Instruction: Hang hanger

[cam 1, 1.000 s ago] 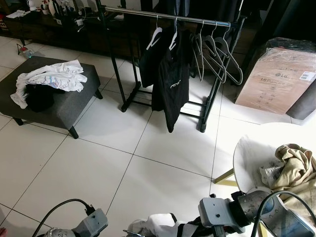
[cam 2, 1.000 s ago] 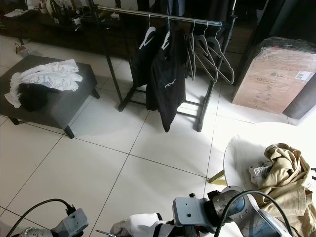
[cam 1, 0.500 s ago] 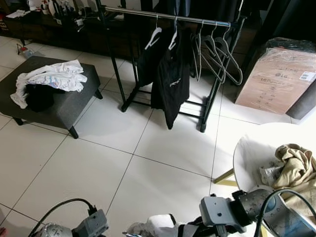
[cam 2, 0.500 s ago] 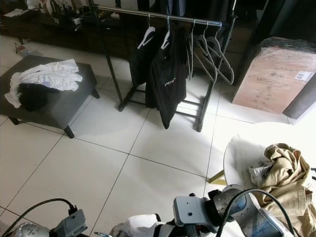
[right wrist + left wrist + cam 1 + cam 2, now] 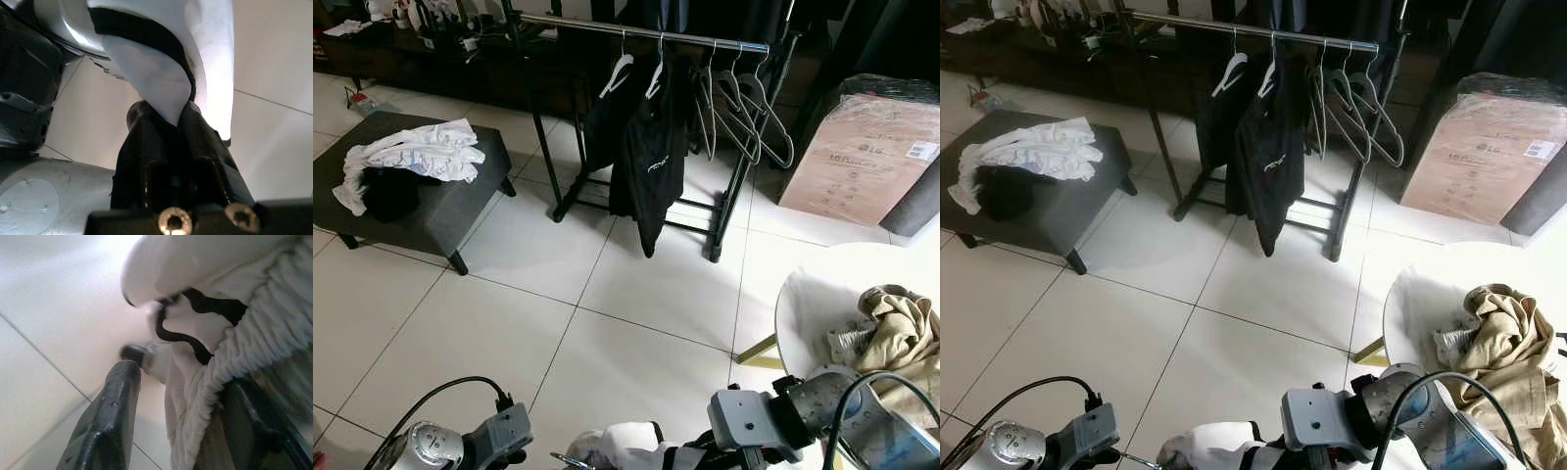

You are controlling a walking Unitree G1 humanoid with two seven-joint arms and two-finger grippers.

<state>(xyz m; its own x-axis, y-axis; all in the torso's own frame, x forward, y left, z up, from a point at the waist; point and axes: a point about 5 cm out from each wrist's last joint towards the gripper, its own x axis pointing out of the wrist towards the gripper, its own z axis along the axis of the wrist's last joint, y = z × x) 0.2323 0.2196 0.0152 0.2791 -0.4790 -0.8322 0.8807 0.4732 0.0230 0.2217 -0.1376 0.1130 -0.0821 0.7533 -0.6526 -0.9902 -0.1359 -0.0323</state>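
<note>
floor [image 5: 509, 313]: pale white tiles with thin dark grout lines
clothes rack [image 5: 646, 34]: black frame, silver top rail
hanging shirt [image 5: 651, 162]: black with small white lettering
empty hangers [image 5: 744, 108]: grey
two hangers carrying the dark clothes [image 5: 619, 70]: white
ottoman [image 5: 440, 206]: dark grey fabric, black legs
clothes on ottoman [image 5: 416, 157]: white with faint coloured print, over a black piece
box [image 5: 867, 157]: brown cardboard under clear wrap, white label
worktop [image 5: 813, 294]: white round top, gold leg
heap on worktop [image 5: 901, 328]: beige cloth
held garment [image 5: 244, 333]: white with black trim and a black cord
left hand [image 5: 171, 426]: black fingers
right hand [image 5: 168, 142]: black fingers, clamped on white cloth
arms [image 5: 754, 426]: silver-grey, black cables
</note>
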